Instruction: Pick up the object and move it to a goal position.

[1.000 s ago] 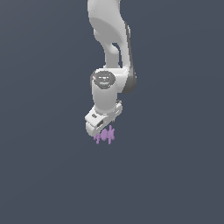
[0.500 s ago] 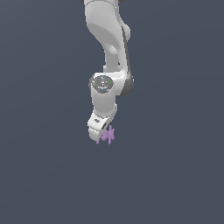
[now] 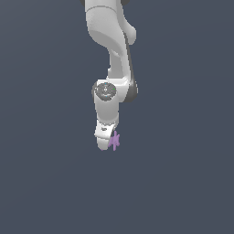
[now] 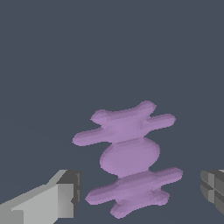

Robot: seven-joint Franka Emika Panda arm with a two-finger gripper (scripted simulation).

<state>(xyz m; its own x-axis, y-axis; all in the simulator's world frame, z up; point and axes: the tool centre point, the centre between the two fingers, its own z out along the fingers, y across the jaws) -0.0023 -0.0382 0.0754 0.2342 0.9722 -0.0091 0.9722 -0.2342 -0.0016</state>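
Observation:
The object (image 4: 129, 157) is a small light-purple spiky piece, two jagged star shapes joined by a rounded middle, lying on the dark grey floor. In the exterior view the object (image 3: 114, 140) shows at the tip of the white arm, partly hidden by the hand. My gripper (image 4: 140, 192) is open and straddles it: one grey finger (image 4: 65, 197) and the other finger (image 4: 213, 190) stand on either side, each with a visible gap to the object. The same gripper (image 3: 109, 142) hangs low over the floor in the exterior view.
A plain dark grey floor (image 3: 183, 183) surrounds the arm on every side. The white arm (image 3: 109, 41) comes down from the top of the exterior view. No goal marker shows.
The hand has turned about its vertical axis and now looks narrower in the exterior view. The object has stayed in about the same place.

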